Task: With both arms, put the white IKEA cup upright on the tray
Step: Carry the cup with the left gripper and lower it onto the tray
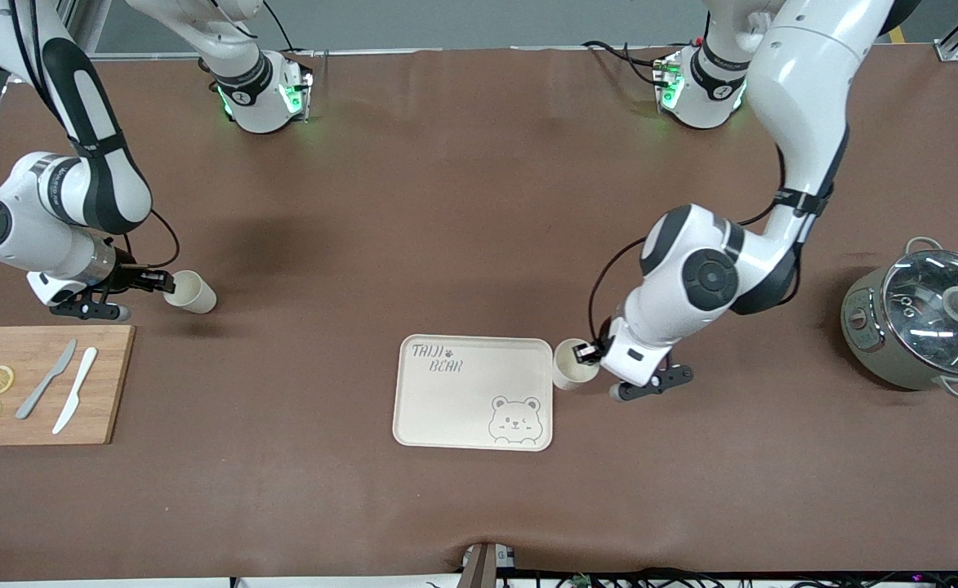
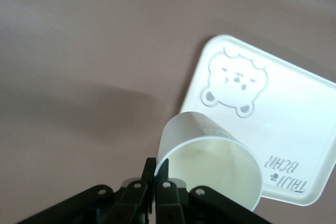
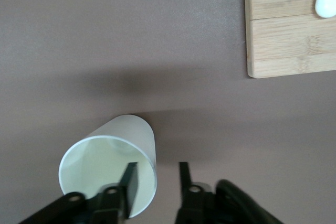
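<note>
Two white cups are in view. My left gripper (image 1: 586, 353) (image 2: 156, 163) is shut on the rim of one white cup (image 1: 568, 371) (image 2: 210, 166), held just beside the edge of the cream bear tray (image 1: 462, 400) (image 2: 294, 114) toward the left arm's end; its mouth faces mostly up. The other white cup (image 1: 193, 292) (image 3: 100, 161) stands upright on the table near the right arm's end. My right gripper (image 1: 164, 282) (image 3: 157, 164) is open at its mouth, one finger inside the rim and one outside.
A wooden cutting board (image 1: 103, 384) (image 3: 283, 24) with two lemon slices, a grey knife and a white knife lies nearer the front camera than the standing cup. A pot with a glass lid (image 1: 924, 327) stands at the left arm's end.
</note>
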You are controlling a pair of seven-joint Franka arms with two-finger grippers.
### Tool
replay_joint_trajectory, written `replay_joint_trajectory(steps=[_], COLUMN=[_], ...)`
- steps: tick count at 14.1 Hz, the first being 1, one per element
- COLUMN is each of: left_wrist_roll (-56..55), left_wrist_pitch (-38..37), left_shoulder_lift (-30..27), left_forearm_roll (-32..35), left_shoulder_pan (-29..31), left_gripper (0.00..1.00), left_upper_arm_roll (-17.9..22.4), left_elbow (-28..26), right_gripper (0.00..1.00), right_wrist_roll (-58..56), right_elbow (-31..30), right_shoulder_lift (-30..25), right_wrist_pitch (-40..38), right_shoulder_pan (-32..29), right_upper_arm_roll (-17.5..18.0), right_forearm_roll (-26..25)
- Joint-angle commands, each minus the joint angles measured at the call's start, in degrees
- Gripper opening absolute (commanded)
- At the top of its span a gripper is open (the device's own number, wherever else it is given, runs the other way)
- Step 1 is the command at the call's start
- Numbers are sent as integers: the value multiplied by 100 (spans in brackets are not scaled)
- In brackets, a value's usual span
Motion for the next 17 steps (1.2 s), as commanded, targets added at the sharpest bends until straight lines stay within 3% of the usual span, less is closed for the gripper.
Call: replay_joint_trajectory(steps=[1,3,6,9,10,11,12,13,17], left_wrist_roll=[-234,-349,-559,-630,-639,-639,-631,-578,-543], left_wrist_pitch=[-110,-75,74,303,304,304,304,304,233], left_shoulder_lift=[263,395,694,853,879,879,879,853,538], left_forearm_roll=[0,53,53,53,61,62,70,131,255], left_shoulder_pan=[-331,-629,-1121,-1263,-1263,-1255,-1263,-1263,-1159], left_gripper=[0,0,0,0,7,27,72,100,100], left_upper_arm_roll=[178,406,827,934,934,934,934,943,934], left_elbow=[352,405,633,660,651,651,651,651,651], right_gripper=[5,0,0,0,0,0,0,0,0], right_wrist_roll=[-137,-137,-128,-93,-75,-75,-75,-67,248], right_elbow=[-305,-306,-297,-235,-174,-34,263,579,1670], right_shoulder_lift=[-172,-163,-171,-207,-250,-286,-251,-242,-181], right_wrist_pitch=[267,363,355,276,250,41,-353,-792,-1701], right_shoulder_pan=[-73,-82,-73,-64,-55,-29,-3,50,366], right_upper_arm_roll=[55,55,55,55,64,64,64,64,64], right_forearm_roll=[207,216,225,225,225,225,251,312,489])
